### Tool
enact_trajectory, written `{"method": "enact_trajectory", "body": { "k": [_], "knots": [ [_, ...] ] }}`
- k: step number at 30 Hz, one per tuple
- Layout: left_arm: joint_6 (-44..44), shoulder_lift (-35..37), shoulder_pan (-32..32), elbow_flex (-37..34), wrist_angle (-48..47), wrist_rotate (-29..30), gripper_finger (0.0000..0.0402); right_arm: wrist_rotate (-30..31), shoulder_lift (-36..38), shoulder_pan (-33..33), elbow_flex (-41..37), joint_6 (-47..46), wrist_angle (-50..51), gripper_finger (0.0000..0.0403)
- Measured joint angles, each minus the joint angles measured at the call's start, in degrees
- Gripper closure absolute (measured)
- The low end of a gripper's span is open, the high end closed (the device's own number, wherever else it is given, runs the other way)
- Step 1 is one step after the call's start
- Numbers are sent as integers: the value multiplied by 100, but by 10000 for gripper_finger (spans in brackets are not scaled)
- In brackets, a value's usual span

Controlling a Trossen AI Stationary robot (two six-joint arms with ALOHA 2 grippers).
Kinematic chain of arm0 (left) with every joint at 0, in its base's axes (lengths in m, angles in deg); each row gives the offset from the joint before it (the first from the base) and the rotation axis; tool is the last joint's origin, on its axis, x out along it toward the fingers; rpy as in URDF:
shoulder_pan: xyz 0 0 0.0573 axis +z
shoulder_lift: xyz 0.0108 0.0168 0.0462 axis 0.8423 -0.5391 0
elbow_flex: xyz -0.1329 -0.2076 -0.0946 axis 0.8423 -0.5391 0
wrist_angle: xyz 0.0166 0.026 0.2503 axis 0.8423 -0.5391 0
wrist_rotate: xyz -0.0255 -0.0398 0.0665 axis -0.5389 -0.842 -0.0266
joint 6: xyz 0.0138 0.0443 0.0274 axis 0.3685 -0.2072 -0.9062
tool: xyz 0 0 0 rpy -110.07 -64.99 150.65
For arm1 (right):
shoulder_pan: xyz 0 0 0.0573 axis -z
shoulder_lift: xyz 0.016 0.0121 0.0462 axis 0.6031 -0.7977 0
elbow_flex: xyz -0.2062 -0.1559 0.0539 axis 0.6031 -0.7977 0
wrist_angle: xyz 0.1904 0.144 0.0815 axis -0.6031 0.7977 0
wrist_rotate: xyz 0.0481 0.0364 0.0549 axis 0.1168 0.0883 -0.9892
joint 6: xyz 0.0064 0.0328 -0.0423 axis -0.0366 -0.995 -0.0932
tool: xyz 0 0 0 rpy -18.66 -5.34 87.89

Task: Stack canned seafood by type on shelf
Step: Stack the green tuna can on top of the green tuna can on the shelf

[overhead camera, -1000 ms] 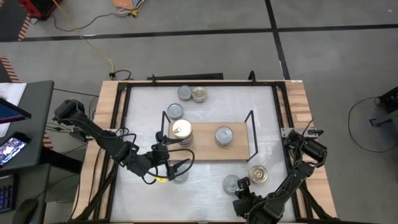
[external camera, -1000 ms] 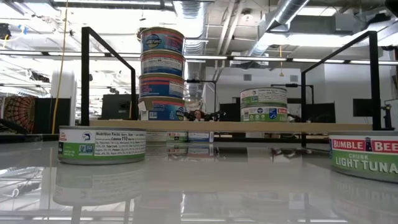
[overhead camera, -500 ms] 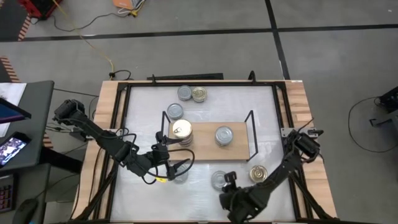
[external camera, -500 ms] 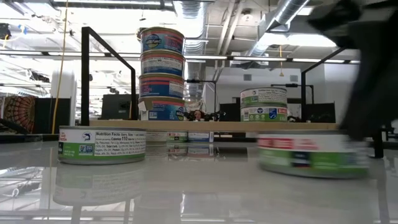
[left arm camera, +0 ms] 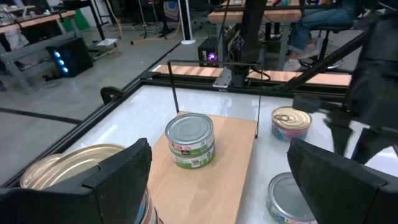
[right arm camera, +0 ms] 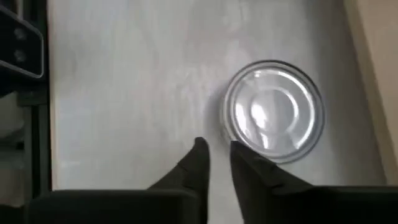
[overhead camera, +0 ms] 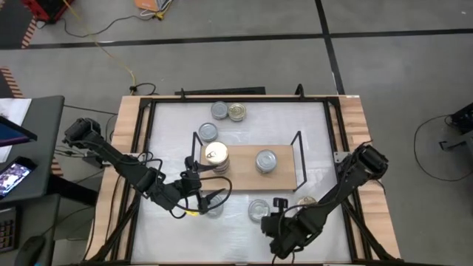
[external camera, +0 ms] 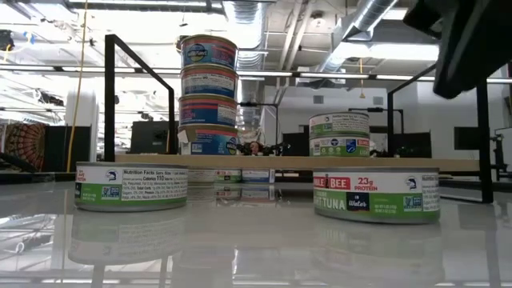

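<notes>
The shelf [overhead camera: 244, 177] is a light wooden board with black wire ends. It carries a tall stack of gold-lidded tins [overhead camera: 215, 154] and a short stack of two silver-lidded tins [overhead camera: 266, 160]. A silver-lidded tin [overhead camera: 259, 210] stands on the white table near the shelf's front edge. My right gripper [right arm camera: 216, 152], fingers almost together, points down beside it. A gold-lidded tin [overhead camera: 305, 203] is half hidden behind the right arm. My left gripper [left arm camera: 224, 186] is wide open, hovering over another tin [overhead camera: 214, 210] near the shelf's left end. My right gripper comes from above, pointing down, with its fingers slightly apart. The fingers are raised higher than the silver-lidded tin and do not touch it. The tin stands flat on the table.
Three more tins stand on the table beyond the shelf: two together [overhead camera: 228, 111] near the far edge and one [overhead camera: 208, 132] by the shelf's far left corner. A black frame and wooden rails [overhead camera: 353, 125] border the white tabletop. Open table lies along the near edge.
My right gripper has swept toward the table's left and slightly toward the shelf. It pushed the silver-lidded tin, which slid upright along the table to the left and now stands in front of the shelf's middle.
</notes>
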Motion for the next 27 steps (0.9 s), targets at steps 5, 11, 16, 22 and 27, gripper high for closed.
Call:
{"method": "enact_trajectory", "body": {
  "k": [5,11,16,22,27],
  "knots": [
    [7,0,0,0,-2,-143,40,37,0,108,-51,-595,409,229],
    [-19,0,-5,0,-18,-189,40,243,13,236,-677,-1619,331,176],
    [-107,0,-7,0,-11,-263,40,380,22,204,-1037,-2101,-10,188],
    [-122,0,-7,0,-11,-263,40,414,33,10,-1199,-2433,-57,215],
    [-118,0,-7,0,-11,-262,40,260,9,-208,-1224,-2661,205,224]
  ]
}}
